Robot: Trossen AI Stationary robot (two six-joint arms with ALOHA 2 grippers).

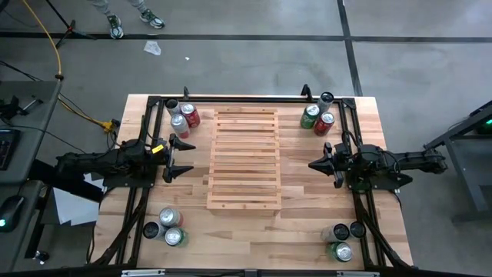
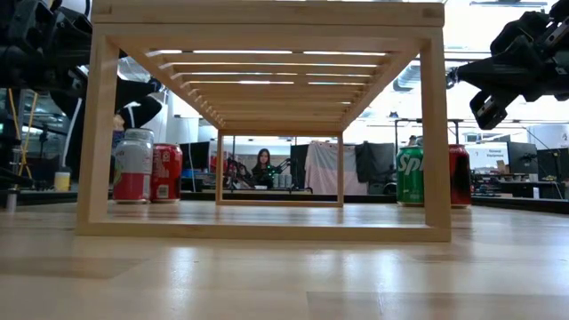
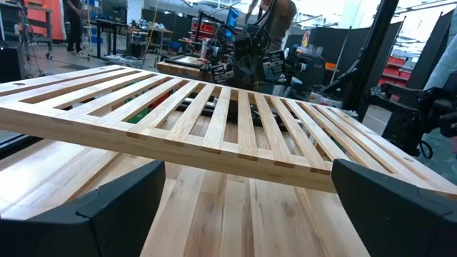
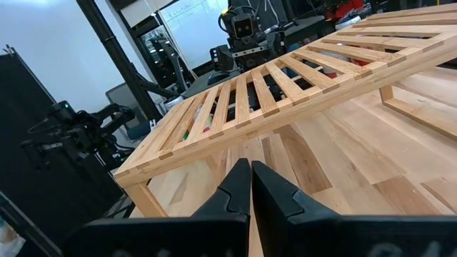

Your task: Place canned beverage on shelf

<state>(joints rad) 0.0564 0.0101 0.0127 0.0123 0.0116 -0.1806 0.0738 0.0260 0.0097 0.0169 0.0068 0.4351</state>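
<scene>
Four clusters of cans at the counter (image 1: 254, 231) corners — three far left (image 1: 182, 116), three far right (image 1: 318, 115), three near left (image 1: 165, 227), three near right (image 1: 342, 238). One slatted shelf (image 1: 244, 158) mid-counter, bare on top. Left hand (image 1: 187, 158) spread wide beside its left edge, holding nothing; right hand (image 1: 314, 164) pinched closed just off its right edge, empty. Person seated (image 2: 263, 166) beyond.

Cans (image 2: 148, 165) stand beyond the empty shelf (image 2: 267, 18).
</scene>
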